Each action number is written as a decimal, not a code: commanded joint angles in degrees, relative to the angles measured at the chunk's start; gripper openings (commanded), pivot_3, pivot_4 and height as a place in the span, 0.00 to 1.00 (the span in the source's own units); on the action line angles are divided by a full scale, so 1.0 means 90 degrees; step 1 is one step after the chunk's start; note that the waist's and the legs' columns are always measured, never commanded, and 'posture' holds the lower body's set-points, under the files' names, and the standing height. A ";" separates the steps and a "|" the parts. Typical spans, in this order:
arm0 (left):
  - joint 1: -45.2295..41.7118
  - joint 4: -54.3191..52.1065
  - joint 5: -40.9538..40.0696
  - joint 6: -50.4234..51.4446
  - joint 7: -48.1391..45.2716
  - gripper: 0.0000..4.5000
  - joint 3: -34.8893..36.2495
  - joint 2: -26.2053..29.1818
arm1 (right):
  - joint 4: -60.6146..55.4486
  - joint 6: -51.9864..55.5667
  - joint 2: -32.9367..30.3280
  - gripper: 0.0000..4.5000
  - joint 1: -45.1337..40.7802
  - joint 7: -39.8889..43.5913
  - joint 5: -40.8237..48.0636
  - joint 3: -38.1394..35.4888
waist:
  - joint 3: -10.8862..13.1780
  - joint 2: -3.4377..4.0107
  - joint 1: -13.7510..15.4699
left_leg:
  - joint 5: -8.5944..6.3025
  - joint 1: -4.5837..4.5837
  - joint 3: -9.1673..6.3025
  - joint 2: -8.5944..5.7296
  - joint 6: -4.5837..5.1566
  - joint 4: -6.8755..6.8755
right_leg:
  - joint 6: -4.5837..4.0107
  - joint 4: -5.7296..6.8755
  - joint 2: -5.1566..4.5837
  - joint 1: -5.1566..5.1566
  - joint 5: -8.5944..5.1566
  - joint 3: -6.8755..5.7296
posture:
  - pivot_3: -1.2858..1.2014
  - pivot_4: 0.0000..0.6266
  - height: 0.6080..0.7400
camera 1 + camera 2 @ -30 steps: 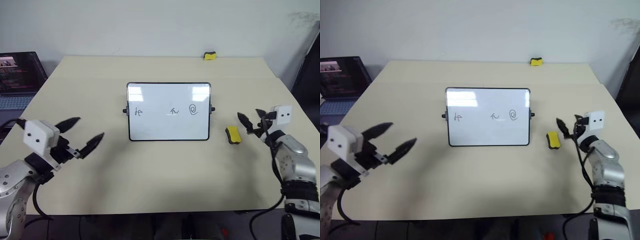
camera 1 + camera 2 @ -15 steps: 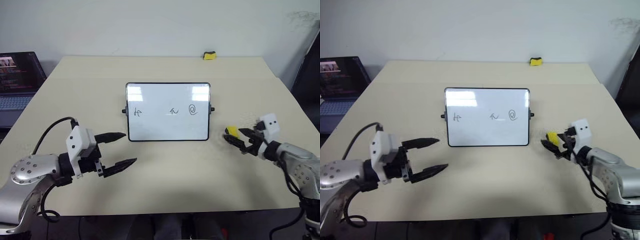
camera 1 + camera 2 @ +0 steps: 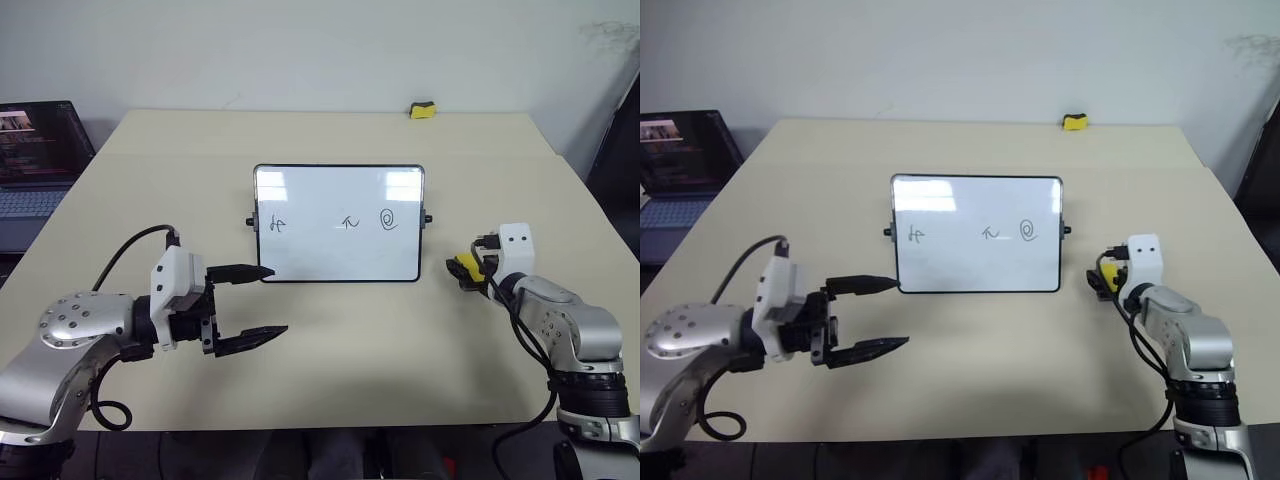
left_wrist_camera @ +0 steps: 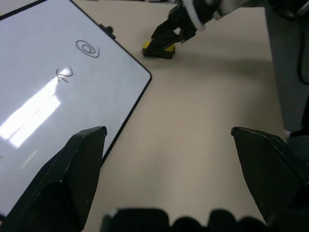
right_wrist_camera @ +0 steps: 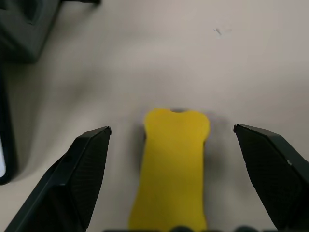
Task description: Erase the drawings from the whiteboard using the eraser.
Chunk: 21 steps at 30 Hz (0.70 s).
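Beige tabletop (image 3: 330, 340) carrying black-framed white whiteboard (image 3: 338, 222), three black doodles (image 3: 346, 222) unerased; small yellow sponge eraser (image 5: 174, 164) just right, between right gripper (image 5: 176, 145) jaws, spread wide, ungripped. Left gripper (image 3: 262, 300) jaws spread, near-left of board.

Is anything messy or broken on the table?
Nothing looks broken or spilled. The whiteboard stands straight, with its three drawings not yet wiped. The eraser lies flat between the open right gripper. One odd bit: a second yellow block sits alone at the table's far edge.
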 commanded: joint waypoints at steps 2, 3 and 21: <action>-0.0152 0.0012 -0.0099 -0.0091 -0.0149 1.00 -0.0041 -0.0045 | 0.0087 -0.0027 0.0014 0.99 -0.0242 0.0004 0.0009 -0.0296 | 0.0000 0.0000 0.0000 | 0.0000 0.0000 0.0000 0.0000 0.0000 0.0000 | 0.0000 0.0001 0.0001 0.0000 0.0000 0.0000 | 0.52 0.24 1.00; -0.0174 0.0015 -0.0103 -0.0080 -0.0150 1.00 -0.0043 -0.0052 | 0.0123 -0.0026 0.0013 0.99 -0.0261 0.0017 -0.0002 -0.0308 | 0.0000 0.0000 -0.0001 | 0.0000 0.0000 0.0000 0.0000 0.0000 0.0000 | 0.0000 0.0001 0.0001 0.0000 0.0000 -0.0001 | 0.52 0.24 1.00; -0.0183 0.0104 -0.0022 -0.0097 -0.0068 1.00 0.0070 -0.0071 | 0.0466 -0.0101 0.0030 0.99 -0.0309 0.0223 -0.0041 -0.0246 | 0.0000 0.0000 -0.0004 | 0.0000 0.0000 0.0000 0.0000 0.0000 0.0001 | 0.0000 0.0002 0.0001 0.0000 0.0000 0.0001 | 0.52 0.24 1.00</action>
